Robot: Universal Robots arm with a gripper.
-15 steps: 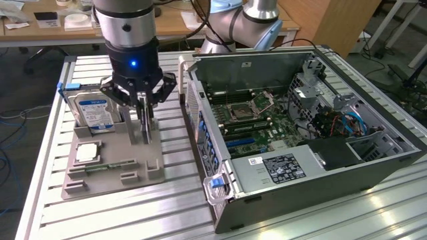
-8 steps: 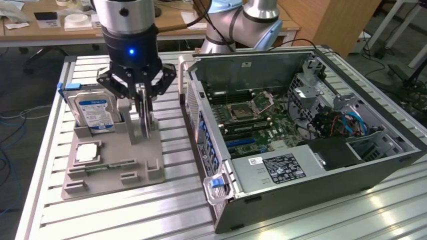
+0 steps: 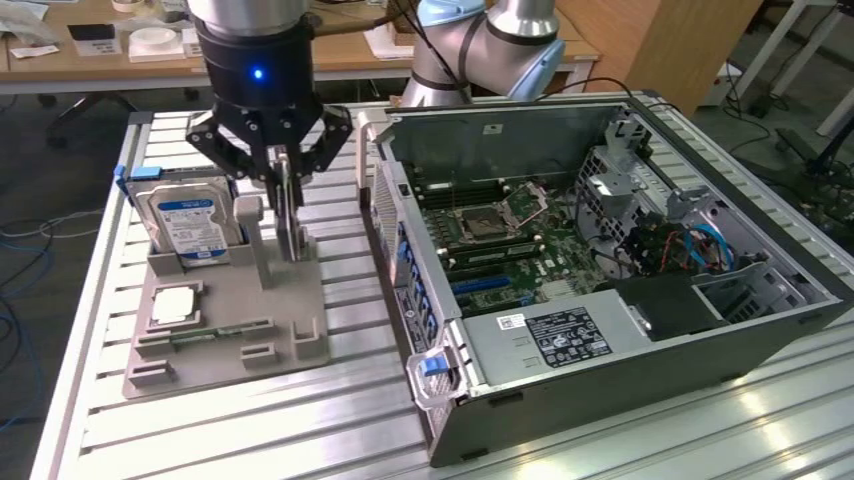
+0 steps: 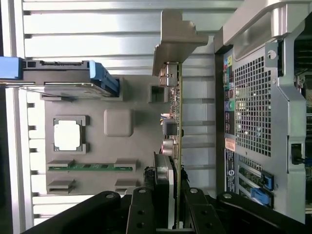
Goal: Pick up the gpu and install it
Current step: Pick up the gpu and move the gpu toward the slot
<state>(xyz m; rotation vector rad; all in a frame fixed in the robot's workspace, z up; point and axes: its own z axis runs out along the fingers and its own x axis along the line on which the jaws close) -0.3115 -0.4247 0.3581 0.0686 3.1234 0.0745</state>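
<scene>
Fingers [image 4: 141, 212] gripping upright gpu [image 3: 290, 225], hard drive [image 3: 187, 225] beside, open computer case [image 3: 641, 400] near

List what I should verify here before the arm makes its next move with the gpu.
1. Gripper shut on the gpu: ok.
2. Gpu held upright above the gray fixture: ok.
3. Hard drive apart from the gripper: ok.
4. Computer case open, motherboard exposed: ok.
5. Card slot on the motherboard free: cannot tell.
</scene>
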